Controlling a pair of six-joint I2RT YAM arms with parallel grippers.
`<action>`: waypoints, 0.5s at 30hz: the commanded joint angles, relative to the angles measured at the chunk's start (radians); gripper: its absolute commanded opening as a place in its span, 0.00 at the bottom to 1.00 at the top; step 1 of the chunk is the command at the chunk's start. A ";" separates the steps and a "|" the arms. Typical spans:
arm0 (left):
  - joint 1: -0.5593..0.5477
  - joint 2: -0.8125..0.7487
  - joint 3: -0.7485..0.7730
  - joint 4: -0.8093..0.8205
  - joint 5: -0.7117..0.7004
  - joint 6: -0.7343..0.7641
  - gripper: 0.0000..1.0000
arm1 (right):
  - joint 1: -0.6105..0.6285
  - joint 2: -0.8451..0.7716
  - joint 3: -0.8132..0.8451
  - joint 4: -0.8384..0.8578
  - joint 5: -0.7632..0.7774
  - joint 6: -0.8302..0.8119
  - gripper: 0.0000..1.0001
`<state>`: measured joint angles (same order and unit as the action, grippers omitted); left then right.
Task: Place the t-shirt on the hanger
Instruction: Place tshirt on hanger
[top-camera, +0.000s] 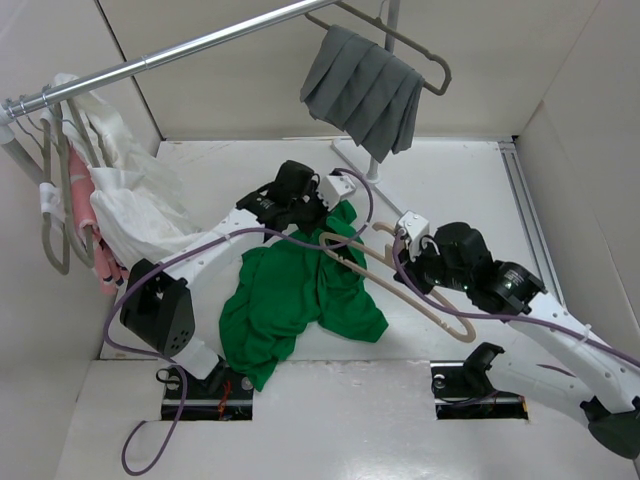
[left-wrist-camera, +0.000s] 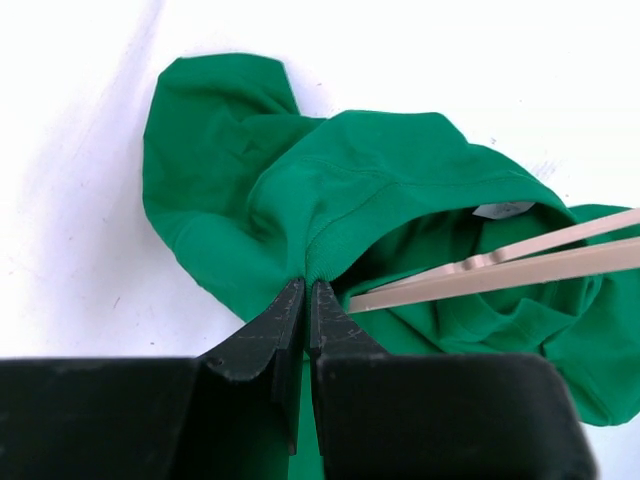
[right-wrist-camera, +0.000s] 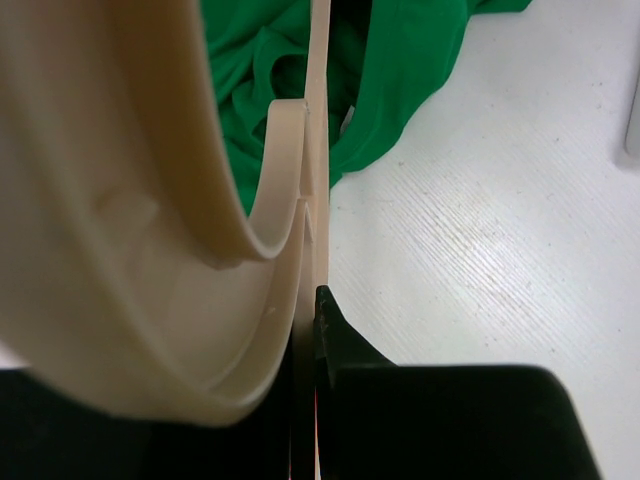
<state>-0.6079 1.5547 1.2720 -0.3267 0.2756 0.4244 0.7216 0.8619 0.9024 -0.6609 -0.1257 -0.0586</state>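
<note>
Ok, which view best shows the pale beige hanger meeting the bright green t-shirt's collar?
Left wrist: the hanger reaches the t-shirt at its open collar, unobstructed. Top external shows it small and cluttered; right wrist only edge-on, close-up.

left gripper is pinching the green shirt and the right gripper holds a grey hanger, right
No, the hanger in the right gripper is pale beige, not grey; the right wrist view shows it clamped there. The left gripper does pinch the green shirt.
</note>
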 joint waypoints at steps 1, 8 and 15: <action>-0.032 -0.041 0.000 0.003 -0.015 0.037 0.00 | 0.009 -0.012 0.062 -0.034 0.043 -0.003 0.00; -0.032 -0.028 -0.004 0.003 -0.026 0.037 0.00 | 0.018 -0.032 0.139 -0.108 0.067 -0.017 0.00; -0.032 -0.019 0.017 0.012 -0.016 0.028 0.00 | 0.029 -0.032 0.067 -0.057 0.057 0.003 0.00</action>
<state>-0.6380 1.5547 1.2690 -0.3264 0.2508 0.4534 0.7357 0.8379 0.9806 -0.7609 -0.0845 -0.0666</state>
